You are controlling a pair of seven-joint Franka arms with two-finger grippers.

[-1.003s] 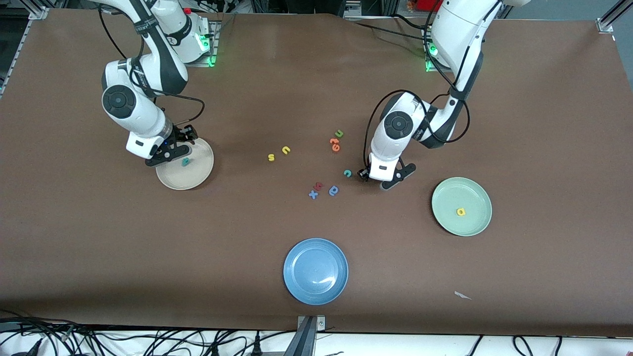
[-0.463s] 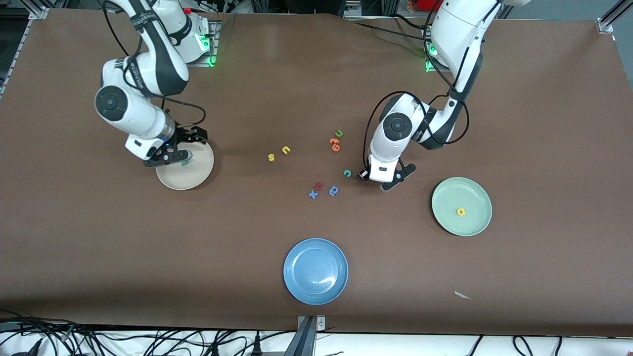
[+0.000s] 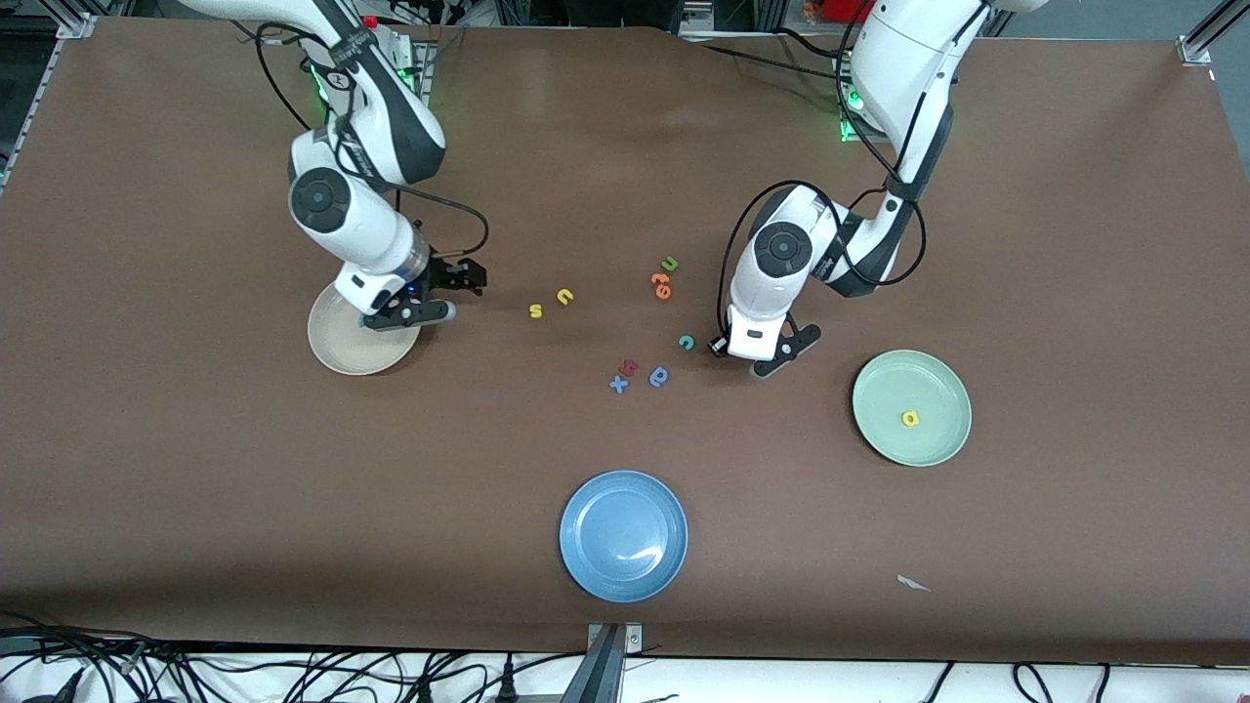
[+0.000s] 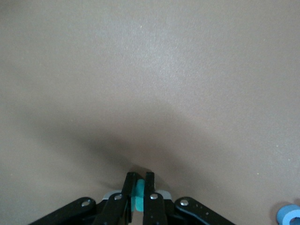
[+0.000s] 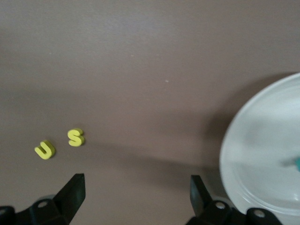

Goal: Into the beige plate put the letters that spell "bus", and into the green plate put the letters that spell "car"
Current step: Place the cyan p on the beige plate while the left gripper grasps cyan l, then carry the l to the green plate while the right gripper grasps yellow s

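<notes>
front view: right gripper [image 3: 430, 298] hangs spread wide over the beige plate [image 3: 337, 350] rim; yellow a [image 3: 910, 419] lies in the green plate [image 3: 937, 444]. left wrist view: left gripper [image 4: 139, 193] pinches a teal letter [image 4: 139, 197]. right wrist view: s [image 5: 75, 137] beside u [image 5: 45, 150].

Bare tabletop [image 3: 1025, 244] around green plate [image 3: 937, 376], loose letter cluster [image 3: 640, 373] crowding mid-table, blue plate [image 3: 623, 535] nearer camera

Plates, three: beige plate [image 3: 342, 356], green plate [image 3: 884, 391], blue plate [image 3: 605, 566]. Yellow letters, three: yellow s [image 3: 535, 310], yellow u [image 3: 564, 296], yellow a [image 3: 910, 418]. Teal, three seen: teal c [image 3: 687, 342]; teal letter [image 4: 139, 199] between left gripper [image 4: 139, 178] fingers; teal letter on beige plate. One green u [image 3: 670, 264].
</notes>
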